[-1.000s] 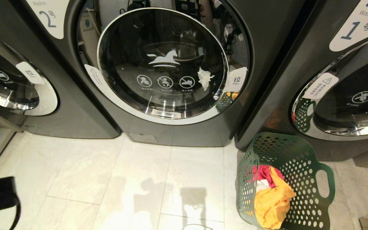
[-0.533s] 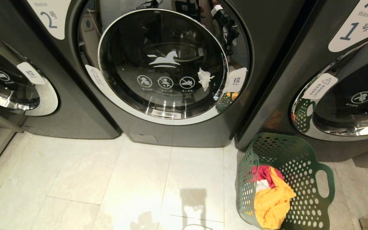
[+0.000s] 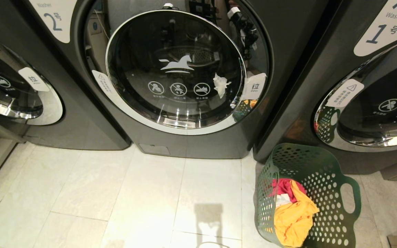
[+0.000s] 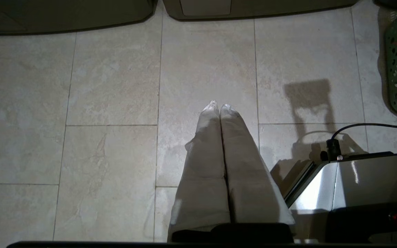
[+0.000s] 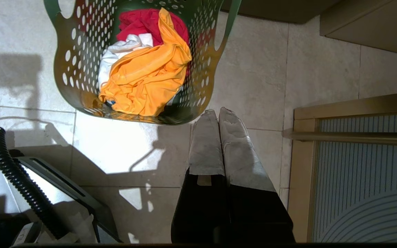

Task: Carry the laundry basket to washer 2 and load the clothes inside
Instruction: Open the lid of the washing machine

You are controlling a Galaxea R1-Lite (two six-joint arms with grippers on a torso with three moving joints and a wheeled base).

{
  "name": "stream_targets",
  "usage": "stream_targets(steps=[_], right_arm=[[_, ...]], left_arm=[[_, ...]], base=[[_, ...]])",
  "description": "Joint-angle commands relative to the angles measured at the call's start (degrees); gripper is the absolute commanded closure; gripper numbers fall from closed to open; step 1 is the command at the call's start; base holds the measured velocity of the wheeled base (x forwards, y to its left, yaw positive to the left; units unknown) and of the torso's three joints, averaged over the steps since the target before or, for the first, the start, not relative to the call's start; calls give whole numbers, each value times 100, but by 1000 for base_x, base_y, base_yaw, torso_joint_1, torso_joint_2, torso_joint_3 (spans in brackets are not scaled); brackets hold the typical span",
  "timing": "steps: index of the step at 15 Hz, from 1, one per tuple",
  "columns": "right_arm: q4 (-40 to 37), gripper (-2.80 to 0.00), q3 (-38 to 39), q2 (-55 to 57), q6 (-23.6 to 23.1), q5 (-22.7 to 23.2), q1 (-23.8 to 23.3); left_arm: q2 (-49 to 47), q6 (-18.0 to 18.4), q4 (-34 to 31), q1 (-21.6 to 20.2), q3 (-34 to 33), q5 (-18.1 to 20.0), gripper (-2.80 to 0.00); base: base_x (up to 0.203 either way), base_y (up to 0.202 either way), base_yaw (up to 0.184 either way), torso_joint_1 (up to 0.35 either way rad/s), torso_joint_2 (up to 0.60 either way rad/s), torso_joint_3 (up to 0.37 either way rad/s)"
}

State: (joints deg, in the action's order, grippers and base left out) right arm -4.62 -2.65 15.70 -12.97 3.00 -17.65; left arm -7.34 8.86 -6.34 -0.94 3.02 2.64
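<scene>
Tiled floor; laundry basket beside washer 2.

Washer 2: round door closed, blocking the drum. Tiled floor before washer 2 lies open to passage. Laundry basket stands right of washer 2, against washer 1, open-topped.

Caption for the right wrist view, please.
Shut right gripper hangs beside the laundry basket of clothes on tile.
</scene>
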Motion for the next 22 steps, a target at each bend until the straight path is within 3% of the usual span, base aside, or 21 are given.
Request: stream_targets(steps=[1, 5, 7, 10, 13, 18, 20, 22], right_arm=[[2, 0, 1, 29, -21, 8, 74], [82, 0, 29, 29, -5, 11, 675], [394, 0, 113, 32, -52, 28, 680], [291, 0, 86, 38, -122, 31, 1041], [138, 0, 41, -66, -84, 15, 2091], [31, 0, 36, -1147, 162, -17, 1768], [-153, 0, 13, -1535, 431, -120, 1758], [-168, 0, 22, -1570, 1002, -204, 1756]], left_arm=[[620, -26, -43, 23, -12, -3, 0], [734, -423, -52, 32, -30, -190, 0], [734, -471, -43, 32, -30, -193, 0], [734, -464, -43, 32, -30, -193, 0], [734, -420, -43, 32, -34, -185, 0], [734, -481, -34, 32, -36, -193, 0], [734, -499, -34, 32, -39, -202, 0], [734, -499, -40, 32, -31, -187, 0]], base=[[0, 0, 0, 0, 0, 0], [0, 0, 0, 0, 0, 0], [0, 0, 0, 0, 0, 0], [0, 0, 0, 0, 0, 0], [0, 0, 0, 0, 0, 0], [0, 0, 0, 0, 0, 0], [0, 0, 0, 0, 0, 0], [0, 0, 0, 0, 0, 0]])
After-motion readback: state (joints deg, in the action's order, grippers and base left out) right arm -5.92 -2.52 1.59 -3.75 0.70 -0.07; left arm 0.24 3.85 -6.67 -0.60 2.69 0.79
